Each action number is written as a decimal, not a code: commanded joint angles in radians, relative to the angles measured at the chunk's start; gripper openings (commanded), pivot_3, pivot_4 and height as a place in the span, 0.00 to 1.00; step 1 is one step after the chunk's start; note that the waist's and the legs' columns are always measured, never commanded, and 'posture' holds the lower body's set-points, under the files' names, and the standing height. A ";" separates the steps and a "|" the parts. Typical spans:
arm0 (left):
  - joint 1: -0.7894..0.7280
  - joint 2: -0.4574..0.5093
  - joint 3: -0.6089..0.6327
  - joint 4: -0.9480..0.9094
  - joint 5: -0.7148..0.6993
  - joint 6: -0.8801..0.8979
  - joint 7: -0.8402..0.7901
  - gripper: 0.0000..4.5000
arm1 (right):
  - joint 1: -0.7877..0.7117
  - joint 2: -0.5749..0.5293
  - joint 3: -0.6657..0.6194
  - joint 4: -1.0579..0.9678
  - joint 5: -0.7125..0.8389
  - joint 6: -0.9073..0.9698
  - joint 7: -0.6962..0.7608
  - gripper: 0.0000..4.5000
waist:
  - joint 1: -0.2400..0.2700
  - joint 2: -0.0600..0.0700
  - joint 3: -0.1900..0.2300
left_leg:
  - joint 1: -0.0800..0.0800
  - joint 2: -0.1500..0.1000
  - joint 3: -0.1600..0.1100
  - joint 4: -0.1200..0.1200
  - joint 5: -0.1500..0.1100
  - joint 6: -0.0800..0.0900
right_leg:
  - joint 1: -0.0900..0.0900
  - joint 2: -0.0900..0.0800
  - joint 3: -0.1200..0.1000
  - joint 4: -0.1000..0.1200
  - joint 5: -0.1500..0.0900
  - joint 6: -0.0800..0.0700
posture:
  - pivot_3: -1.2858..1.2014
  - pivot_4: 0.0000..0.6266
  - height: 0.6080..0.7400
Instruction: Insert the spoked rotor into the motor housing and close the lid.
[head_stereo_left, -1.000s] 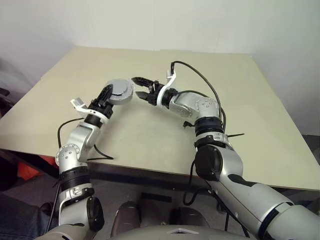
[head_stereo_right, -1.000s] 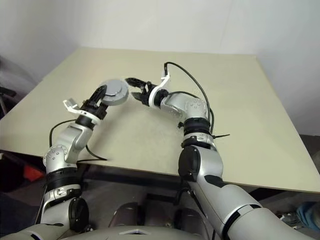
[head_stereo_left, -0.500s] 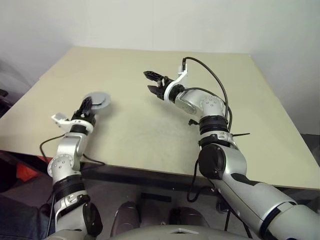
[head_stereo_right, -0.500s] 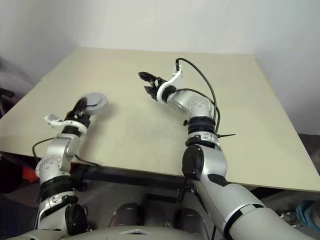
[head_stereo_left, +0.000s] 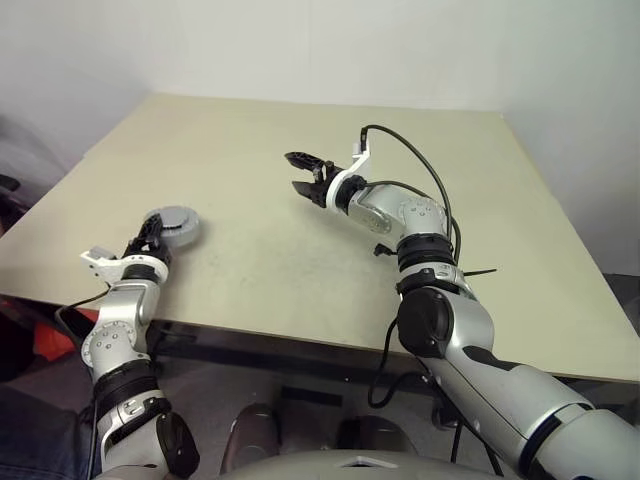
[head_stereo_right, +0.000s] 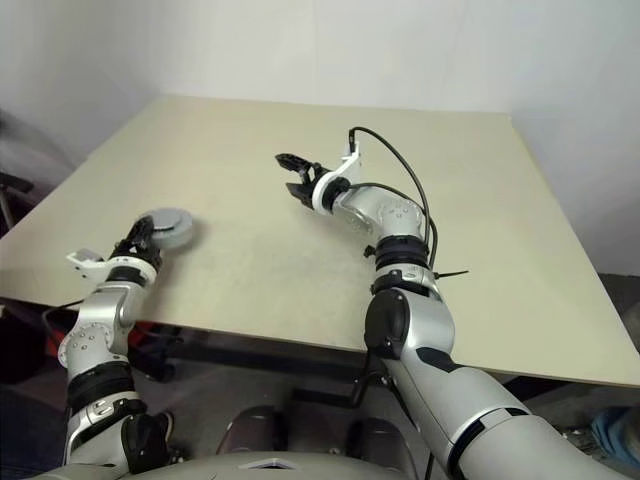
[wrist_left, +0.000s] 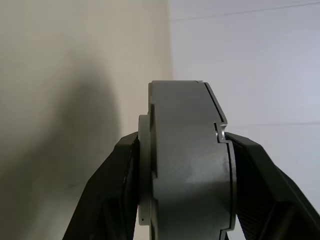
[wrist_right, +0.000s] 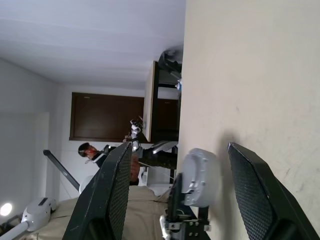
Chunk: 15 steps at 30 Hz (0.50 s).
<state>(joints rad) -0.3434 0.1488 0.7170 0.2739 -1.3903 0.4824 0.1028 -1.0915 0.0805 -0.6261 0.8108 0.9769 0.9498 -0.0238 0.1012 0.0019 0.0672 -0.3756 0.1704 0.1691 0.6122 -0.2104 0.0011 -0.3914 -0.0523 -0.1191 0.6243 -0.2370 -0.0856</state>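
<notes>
My left gripper is shut on the round silver-grey motor housing, near the table's left edge. I cannot tell whether the housing touches the tabletop. In the left wrist view the housing stands edge-on, clamped between the two black fingers, with a stepped seam around it. The spoked rotor is hidden, and I cannot make out the lid as a separate part. My right gripper hangs open and empty above the middle of the table, well to the right of the housing. The right wrist view shows the housing past that gripper's spread fingers.
The beige table has its left and front edges close to the left hand. A black cable arches over my right forearm. In the right wrist view a person shows far beyond the table, by a dark cabinet.
My left arm has swung left and down with the housing, away from the right gripper and toward the table's left edge. The right gripper has stayed open in about the same place.
</notes>
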 joint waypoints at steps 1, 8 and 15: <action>-0.039 0.023 0.016 -0.009 0.013 -0.022 0.017 0.50 | -0.038 0.000 -0.007 -0.006 0.025 0.002 0.004 0.76 | 0.000 0.000 0.000 | 0.000 0.000 0.000 0.000 0.000 0.000 | 0.000 0.000 0.000 0.000 0.000 0.001 | 0.52 0.00 1.00; -0.050 0.026 0.023 0.011 0.038 -0.018 0.025 0.50 | -0.038 0.001 -0.005 -0.003 0.022 -0.001 0.004 0.76 | 0.000 -0.001 0.000 | 0.001 0.000 0.000 0.000 0.000 0.000 | 0.001 0.000 0.000 0.000 0.001 -0.001 | 0.52 0.00 1.00; -0.039 0.030 0.013 -0.016 0.045 -0.001 -0.009 0.50 | -0.041 0.003 -0.001 0.000 0.019 -0.004 0.005 0.76 | 0.000 -0.001 0.000 | 0.001 0.000 0.000 0.000 0.000 0.000 | 0.001 0.000 0.000 0.000 0.001 -0.002 | 0.52 0.00 1.00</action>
<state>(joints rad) -0.3587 0.1544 0.7341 0.3172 -1.3415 0.4783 0.1342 -1.0918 0.0814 -0.6254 0.8170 0.9782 0.9473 -0.0245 0.1011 0.0007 0.0671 -0.3750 0.1704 0.1689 0.6122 -0.2104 0.0011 -0.3909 -0.0524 -0.1191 0.6243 -0.2358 -0.0877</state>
